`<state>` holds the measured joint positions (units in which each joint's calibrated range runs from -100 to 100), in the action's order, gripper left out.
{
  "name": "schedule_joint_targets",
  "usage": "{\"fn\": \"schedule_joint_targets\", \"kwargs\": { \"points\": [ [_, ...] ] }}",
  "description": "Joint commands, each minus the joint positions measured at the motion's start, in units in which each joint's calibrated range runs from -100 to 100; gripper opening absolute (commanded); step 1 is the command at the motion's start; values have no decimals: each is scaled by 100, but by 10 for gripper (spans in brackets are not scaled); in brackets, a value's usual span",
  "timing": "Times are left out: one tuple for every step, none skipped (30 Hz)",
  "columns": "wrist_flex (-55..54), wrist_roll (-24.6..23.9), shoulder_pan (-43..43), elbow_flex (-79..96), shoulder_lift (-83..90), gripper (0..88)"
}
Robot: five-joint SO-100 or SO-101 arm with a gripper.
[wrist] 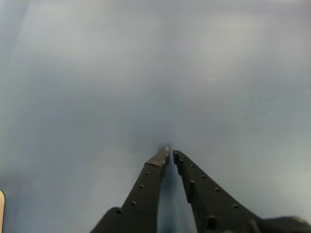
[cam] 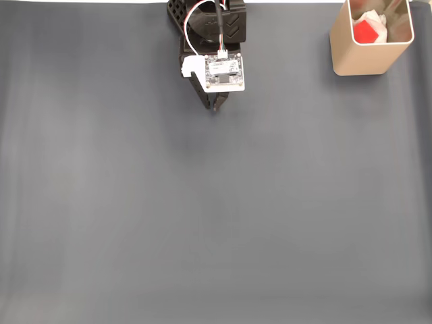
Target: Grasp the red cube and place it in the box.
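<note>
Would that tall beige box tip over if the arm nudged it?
Possibly. The box looks tall for its footprint, so a push near the rim might tip it. Its thin walls suggest it is light, holding the red cube and something white; a low push would more likely slide it on the gray mat.

In the fixed view the box [cam: 368, 57] stood at the far right corner of the mat [cam: 202, 223], and the red cube [cam: 365, 31] lay inside it, against its left wall. The arm [cam: 214, 40] sat at the far edge of the mat, left of the box and well apart from it. Its gripper [cam: 217, 105] pointed toward the near edge. In the wrist view the gripper [wrist: 169, 153] hung over bare mat [wrist: 146, 73].
</note>
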<state>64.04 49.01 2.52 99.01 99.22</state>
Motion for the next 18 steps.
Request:
{"fn": "schedule_joint_targets", "kwargs": {
  "points": [
    [186,-34,53,72,61,0],
    [243,-39,53,72,61,0],
    [301,-44,39,72,61,0],
    [366,-54,25,72,61,0],
    [416,-63,25,72,61,0],
    [465,-73,25,72,69,0],
    [506,-83,25,81,69,0],
    [530,-103,25,81,69,0],
    [563,-122,25,81,69,0],
    [604,-137,25,81,69,0],
    [637,-147,25,81,69,0],
    [670,-166,25,81,69,0],
    [711,-186,18,81,69,0],
    [752,-195,18,81,69,0],
    [793,-205,18,81,69,0],
    [825,-215,18,81,69,0],
    [858,-230,18,81,69,0],
    [899,-244,18,81,69,0]
  ]
}}
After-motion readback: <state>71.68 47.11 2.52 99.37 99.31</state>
